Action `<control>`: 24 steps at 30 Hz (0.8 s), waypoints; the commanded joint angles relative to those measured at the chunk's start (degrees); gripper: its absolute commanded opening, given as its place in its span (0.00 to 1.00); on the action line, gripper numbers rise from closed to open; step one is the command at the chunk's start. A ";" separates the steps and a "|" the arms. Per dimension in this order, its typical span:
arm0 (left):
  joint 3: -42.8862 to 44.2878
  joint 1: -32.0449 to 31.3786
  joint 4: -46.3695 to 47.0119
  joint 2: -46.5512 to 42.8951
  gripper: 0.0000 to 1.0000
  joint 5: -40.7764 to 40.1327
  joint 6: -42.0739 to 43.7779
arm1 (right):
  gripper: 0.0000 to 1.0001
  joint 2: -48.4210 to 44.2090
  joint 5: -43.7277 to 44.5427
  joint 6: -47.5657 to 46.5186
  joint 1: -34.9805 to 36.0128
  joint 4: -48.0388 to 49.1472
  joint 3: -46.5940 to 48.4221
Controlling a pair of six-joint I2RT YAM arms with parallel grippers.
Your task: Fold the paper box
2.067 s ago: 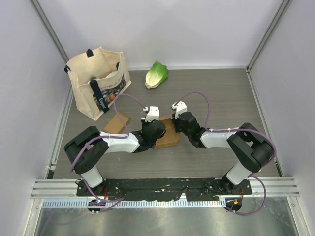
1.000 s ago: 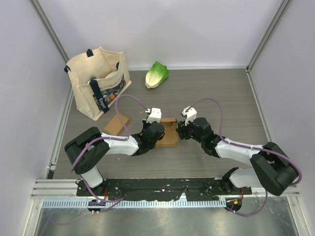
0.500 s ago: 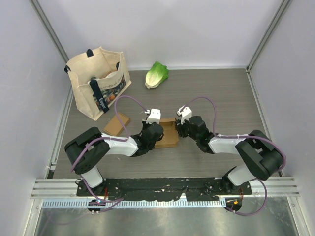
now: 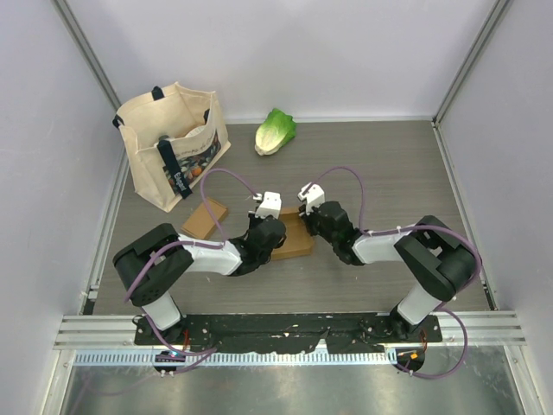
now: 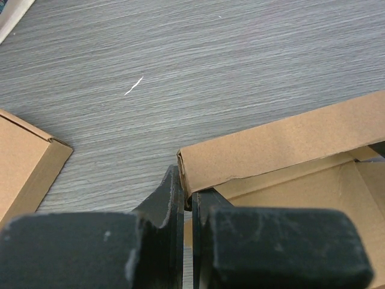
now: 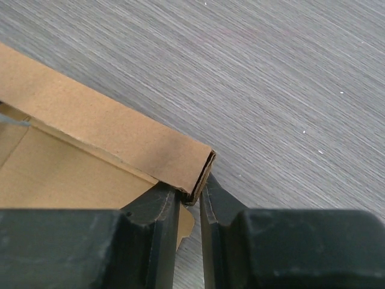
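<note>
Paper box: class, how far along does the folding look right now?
Done: a side wall of the paper box is folded over. In hand: left gripper and right gripper each pinch a wall corner. Left: the box lies open, so closing remains.

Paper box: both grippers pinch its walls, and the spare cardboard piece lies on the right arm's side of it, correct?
No: the top external view shows the spare cardboard piece lying on the left arm's side of the paper box, towards the tote bag. The left gripper and right gripper do pinch its walls.
</note>
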 commanded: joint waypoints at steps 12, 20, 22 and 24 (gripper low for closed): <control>0.63 -0.66 0.10 -1.39 0.00 0.55 -7.53 | 0.00 12.31 44.24 4.06 10.00 -2.35 11.73; 1.25 -0.92 -1.56 -0.69 0.00 0.11 -11.14 | 0.01 12.33 38.92 8.90 10.88 -5.70 11.92; 1.16 -0.92 -2.00 -0.69 0.00 -0.85 -11.32 | 0.16 8.64 34.62 12.05 10.44 -8.85 11.47; 1.16 -0.92 -2.62 -0.69 0.00 -1.64 -11.41 | 0.37 4.53 32.14 14.08 10.00 -14.02 11.12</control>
